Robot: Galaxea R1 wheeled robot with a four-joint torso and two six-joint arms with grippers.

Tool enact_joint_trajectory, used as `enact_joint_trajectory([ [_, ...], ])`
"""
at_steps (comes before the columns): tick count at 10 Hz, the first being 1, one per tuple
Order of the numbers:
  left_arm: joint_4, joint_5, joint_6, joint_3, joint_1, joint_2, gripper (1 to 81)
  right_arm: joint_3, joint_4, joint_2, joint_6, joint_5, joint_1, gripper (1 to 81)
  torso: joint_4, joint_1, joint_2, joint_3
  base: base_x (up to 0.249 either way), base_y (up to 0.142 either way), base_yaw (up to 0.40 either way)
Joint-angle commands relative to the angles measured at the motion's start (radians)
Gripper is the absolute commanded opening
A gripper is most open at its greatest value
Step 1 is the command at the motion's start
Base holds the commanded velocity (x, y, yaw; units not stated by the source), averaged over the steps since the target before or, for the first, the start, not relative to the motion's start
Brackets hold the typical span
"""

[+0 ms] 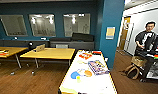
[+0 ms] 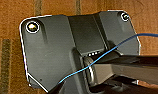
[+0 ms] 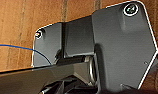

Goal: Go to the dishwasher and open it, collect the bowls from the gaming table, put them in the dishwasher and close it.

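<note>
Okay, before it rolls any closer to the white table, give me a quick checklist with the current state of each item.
1. Gaming table ahead: ok, directly in front.
2. Bowls on it: cannot tell; a blue and an orange round thing lie mid-table.
3. Box on table, near the right edge: ok, lying flat.
4. Person apart from table: ok, off right.
5. Grippers open: cannot tell.
6. Wooden floor to the table's left: ok, only table legs stand there.

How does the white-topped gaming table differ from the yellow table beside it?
The gaming table has a white top with a dark rim and runs lengthwise away from the camera; the yellow table has a plain wood-coloured top and lies crosswise. The gaming table carries colourful items; the yellow table holds one tan object. Both stand on the wooden floor.
</note>
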Motion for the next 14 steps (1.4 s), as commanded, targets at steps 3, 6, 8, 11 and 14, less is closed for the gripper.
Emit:
enact_joint_trajectory([
  [3, 0.002, 0.044, 0.001, 0.005, -0.066, -0.004, 81.1, 0.005, 0.005, -0.001, 0.003, -0.04, 0.075, 81.1, 0.0, 0.003, 0.001, -0.001, 0.134, 0.0, 0.0],
  [6, 0.003, 0.046, 0.001, 0.005, -0.066, -0.003, 81.1, 0.005, 0.007, 0.0, 0.003, -0.044, 0.076, 81.1, 0.0, 0.003, 0.001, -0.001, 0.134, 0.0, 0.0],
  [8, 0.003, 0.046, 0.001, 0.005, -0.066, -0.004, 81.1, 0.005, 0.008, 0.0, 0.003, -0.047, 0.073, 81.1, 0.0, 0.003, 0.001, -0.001, 0.134, 0.0, 0.0],
  [11, 0.005, 0.044, 0.001, 0.005, -0.066, -0.004, 81.1, 0.005, 0.01, 0.0, 0.003, -0.038, 0.069, 81.1, 0.0, 0.004, 0.001, -0.001, 0.134, 0.0, 0.0],
  [14, 0.006, 0.044, 0.001, 0.005, -0.066, -0.006, 81.1, 0.011, 0.008, -0.009, 0.003, -0.035, 0.066, 81.1, 0.0, 0.004, 0.001, -0.001, 0.129, 0.0, 0.0],
])
